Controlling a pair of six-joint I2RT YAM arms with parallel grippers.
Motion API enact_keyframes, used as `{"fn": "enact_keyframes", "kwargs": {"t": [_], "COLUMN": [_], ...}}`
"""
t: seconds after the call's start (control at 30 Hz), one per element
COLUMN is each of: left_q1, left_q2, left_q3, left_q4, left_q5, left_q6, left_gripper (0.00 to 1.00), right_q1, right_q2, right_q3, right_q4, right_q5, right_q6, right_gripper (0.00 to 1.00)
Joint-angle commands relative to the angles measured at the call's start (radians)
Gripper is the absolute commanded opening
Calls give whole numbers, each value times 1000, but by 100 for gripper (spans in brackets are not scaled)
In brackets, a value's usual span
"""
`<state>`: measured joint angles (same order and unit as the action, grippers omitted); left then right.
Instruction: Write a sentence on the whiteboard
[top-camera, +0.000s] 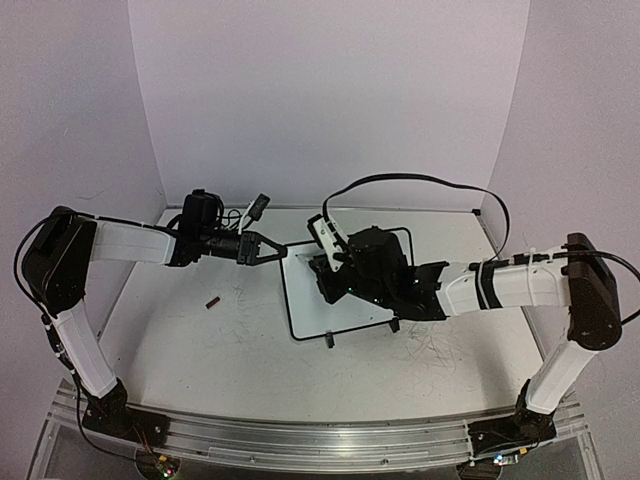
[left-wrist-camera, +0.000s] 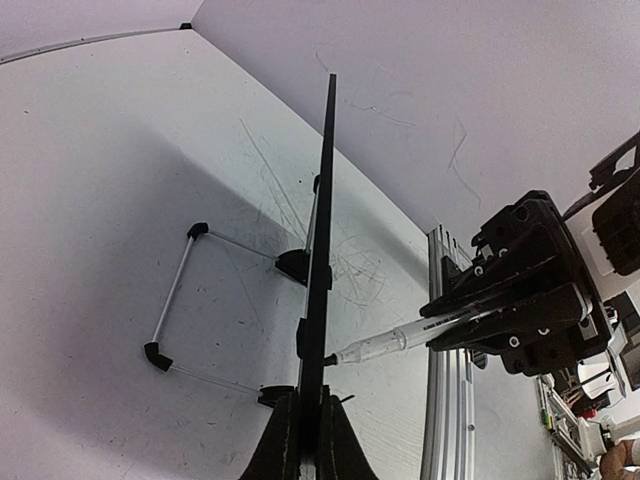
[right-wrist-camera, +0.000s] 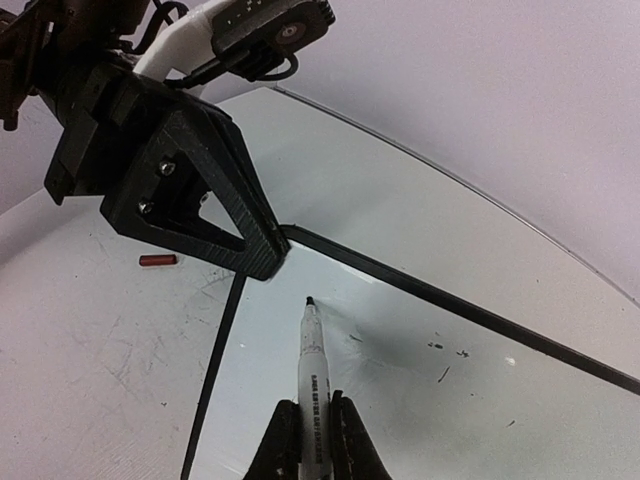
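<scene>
The whiteboard (top-camera: 330, 305) stands tilted mid-table on its black feet. My left gripper (top-camera: 280, 250) is shut on its top left corner. In the left wrist view the board is edge-on, a thin black frame (left-wrist-camera: 323, 200) between my left gripper's (left-wrist-camera: 312, 400) closed jaws. My right gripper (top-camera: 326, 272) is shut on a white marker (right-wrist-camera: 311, 365) with a black tip. The tip touches the board's face (right-wrist-camera: 420, 410) near that corner; the marker also shows in the left wrist view (left-wrist-camera: 385, 345). No sentence shows on the board, only a few small dark specks (right-wrist-camera: 440, 348).
A small red cap (top-camera: 213, 301) lies on the table left of the board and also shows in the right wrist view (right-wrist-camera: 158, 260). The board's wire stand (left-wrist-camera: 175, 290) juts out behind it. An aluminium rail (top-camera: 330, 438) runs along the near edge. Grey scuffs mark the tabletop.
</scene>
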<state>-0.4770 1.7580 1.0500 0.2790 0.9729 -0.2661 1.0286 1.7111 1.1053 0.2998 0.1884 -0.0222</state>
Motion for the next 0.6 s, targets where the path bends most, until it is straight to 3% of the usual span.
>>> {"fn": "enact_keyframes", "kwargs": {"t": [0.0, 0.57], "left_q1": [-4, -8], "left_q2": [-3, -6], "left_q3": [8, 8], "left_q4": [3, 3], "left_q5": [-25, -22], "left_q6": [-7, -7], "left_gripper": [0, 0], "right_q1": [5, 6], "right_q2": [12, 36], "right_q3": [35, 52], "right_q4": [38, 39], "right_q5": [38, 24], "right_q6": [15, 13], "right_gripper": [0, 0]}}
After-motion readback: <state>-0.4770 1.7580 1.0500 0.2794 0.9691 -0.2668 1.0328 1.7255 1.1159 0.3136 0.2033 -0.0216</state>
